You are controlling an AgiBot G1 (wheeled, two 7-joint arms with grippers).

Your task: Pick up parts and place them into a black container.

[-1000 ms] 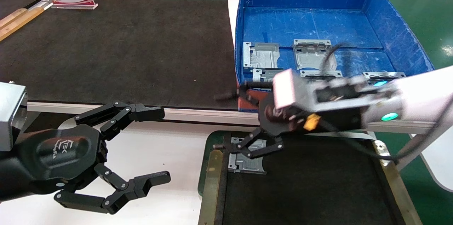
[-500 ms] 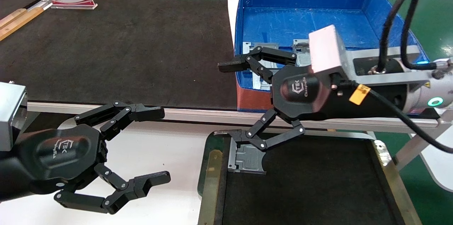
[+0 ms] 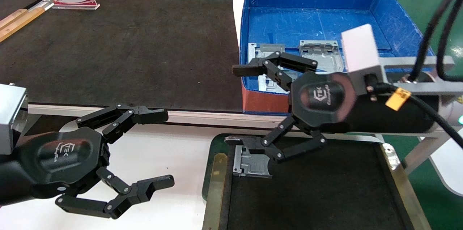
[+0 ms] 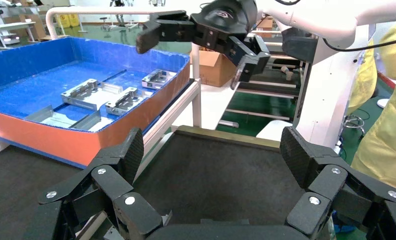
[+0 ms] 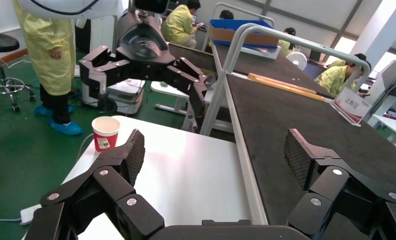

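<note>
**Part down, next pick pending**

Right gripper point(image 3: 240, 104) hung spread wide and empty above the tray's point(image 3: 216, 172) 11 o'clock corner, where one part point(image 3: 252, 164) lay flat. More parts point(image 3: 320, 53) sat in the blue box point(image 3: 398, 24) at 1 o'clock. Advice: lift clear of the box wall before reaching in. Left gripper point(image 3: 167, 147) was parked at 8 o'clock, spread, empty.

Both my hands are matte black: the left hand point(image 3: 143, 150) and right hand point(image 3: 238, 105) each have a rounded hexagonal palm housing with a pale embossed logo, and two fingers built of linked bars with silver pivot screws. Up close I see the finger pads point(image 5: 298, 157) are ribbed. A silver block camera sits on each wrist. On the right wrist I see thick black cables, a yellow tag and a green light, then a white arm shell
</note>
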